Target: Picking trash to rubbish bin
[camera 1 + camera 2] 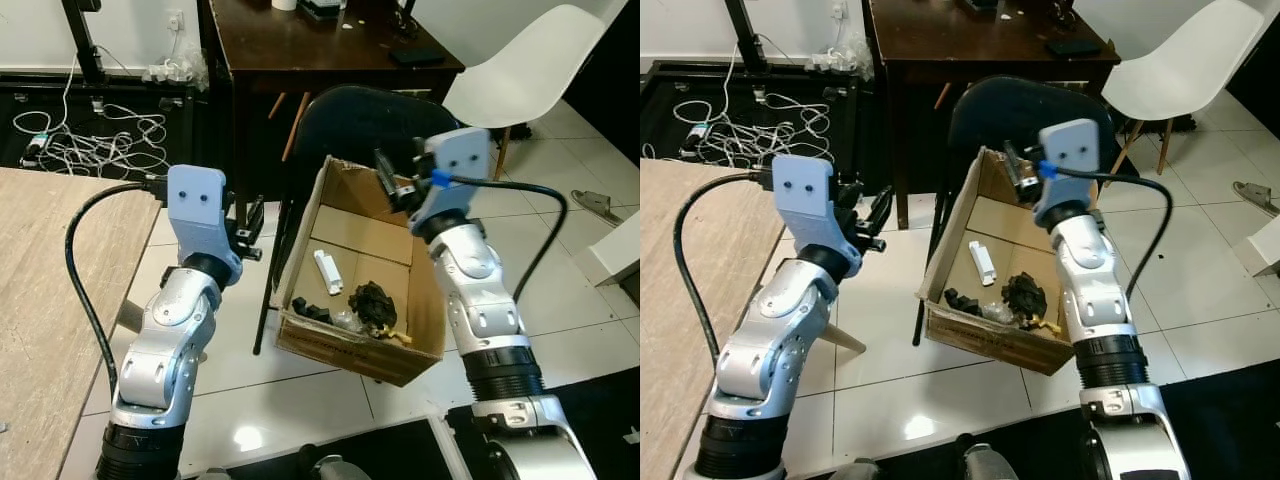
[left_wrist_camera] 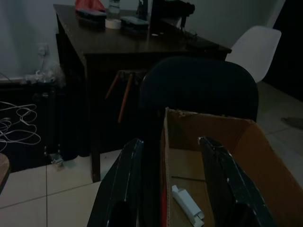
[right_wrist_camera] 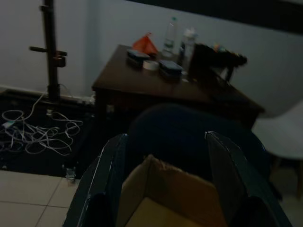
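Both grippers are hanging empty with fingers spread: left gripper beside the cardboard box, right gripper above its far rim. Trash is sitting inside (drop looks finished), so finding another piece comes next.

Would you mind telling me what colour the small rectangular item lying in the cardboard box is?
White; the small rectangular item shows best in the left eye view.

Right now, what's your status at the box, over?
Left gripper open, beside the cardboard box. Right gripper open, empty, above the box's far edge. Trash: white piece, black clump in box. Black chair right behind it.
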Controlling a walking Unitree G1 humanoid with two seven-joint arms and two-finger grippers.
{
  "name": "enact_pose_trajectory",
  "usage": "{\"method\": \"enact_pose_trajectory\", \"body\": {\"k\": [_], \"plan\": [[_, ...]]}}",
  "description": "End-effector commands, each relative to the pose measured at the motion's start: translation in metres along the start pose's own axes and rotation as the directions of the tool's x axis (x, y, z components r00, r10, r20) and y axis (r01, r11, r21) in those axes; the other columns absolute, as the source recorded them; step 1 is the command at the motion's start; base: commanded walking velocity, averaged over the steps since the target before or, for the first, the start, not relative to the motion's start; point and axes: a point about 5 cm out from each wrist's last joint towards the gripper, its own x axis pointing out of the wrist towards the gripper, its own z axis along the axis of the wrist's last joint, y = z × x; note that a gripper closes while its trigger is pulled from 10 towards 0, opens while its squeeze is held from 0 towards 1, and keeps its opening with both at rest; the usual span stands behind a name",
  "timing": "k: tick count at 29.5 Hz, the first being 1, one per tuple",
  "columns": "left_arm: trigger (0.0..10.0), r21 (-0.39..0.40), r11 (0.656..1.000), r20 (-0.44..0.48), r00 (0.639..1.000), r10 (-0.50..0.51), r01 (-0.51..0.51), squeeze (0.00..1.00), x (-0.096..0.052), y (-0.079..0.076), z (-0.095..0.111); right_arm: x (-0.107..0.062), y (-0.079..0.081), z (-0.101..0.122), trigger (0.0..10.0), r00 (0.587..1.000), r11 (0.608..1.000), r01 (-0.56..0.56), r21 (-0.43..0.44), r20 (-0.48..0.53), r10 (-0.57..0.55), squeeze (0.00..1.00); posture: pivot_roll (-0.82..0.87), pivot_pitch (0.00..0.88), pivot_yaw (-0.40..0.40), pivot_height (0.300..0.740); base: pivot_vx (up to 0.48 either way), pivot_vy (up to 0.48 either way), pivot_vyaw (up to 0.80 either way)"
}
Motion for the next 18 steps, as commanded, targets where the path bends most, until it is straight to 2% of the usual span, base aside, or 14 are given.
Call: {"method": "enact_pose_trajectory", "body": {"k": [1, 2, 6, 11, 15, 18], "plan": [[10.0, -0.017, 1.0, 0.002, 1.0, -0.005, 0.005, 0.0, 0.0, -0.005, -0.001, -0.006, -0.006, -0.005, 10.0, 0.999, 0.999, 0.043, 0.033, -0.027, -0.042, 0.0, 0.09, 0.097, -0.064, 0.74, 0.0, 0.0, 0.0], [10.0, -0.023, 1.0, 0.006, 1.0, 0.002, -0.002, 0.0, 0.003, -0.004, -0.001, -0.012, -0.006, -0.014, 10.0, 0.996, 0.994, 0.068, 0.088, -0.063, -0.063, 0.0, 0.09, 0.092, -0.061, 0.74, 0.0, 0.0, 0.0], [10.0, -0.026, 1.0, 0.015, 1.0, 0.008, -0.008, 0.0, 0.007, -0.003, 0.0, -0.017, -0.001, -0.02, 10.0, 0.995, 0.99, 0.056, 0.128, -0.094, -0.044, 0.0, 0.09, 0.078, -0.056, 0.74, 0.0, 0.0, 0.0], [10.0, -0.012, 1.0, 0.007, 1.0, 0.015, -0.015, 0.0, 0.009, -0.001, -0.002, -0.019, 0.001, -0.023, 10.0, 0.994, 0.99, 0.049, 0.136, -0.103, -0.035, 0.0, 0.1, 0.05, -0.051, 0.74, 0.0, 0.0, 0.0], [10.0, -0.004, 1.0, -0.038, 0.999, 0.006, -0.006, 0.0, 0.011, 0.001, -0.008, -0.022, 0.005, -0.029, 10.0, 0.992, 0.987, 0.045, 0.155, -0.125, -0.025, 0.0, 0.1, 0.042, -0.049, 0.74, 0.0, 0.0, 0.0], [10.0, 0.027, 1.0, -0.079, 0.997, 0.002, 0.0, 0.0, 0.011, 0.003, -0.016, -0.027, 0.006, -0.043, 10.0, 0.982, 0.988, 0.046, 0.15, -0.188, -0.017, 0.0, 0.11, 0.033, -0.043, 0.74, 0.0, 0.0, 0.0]]}}
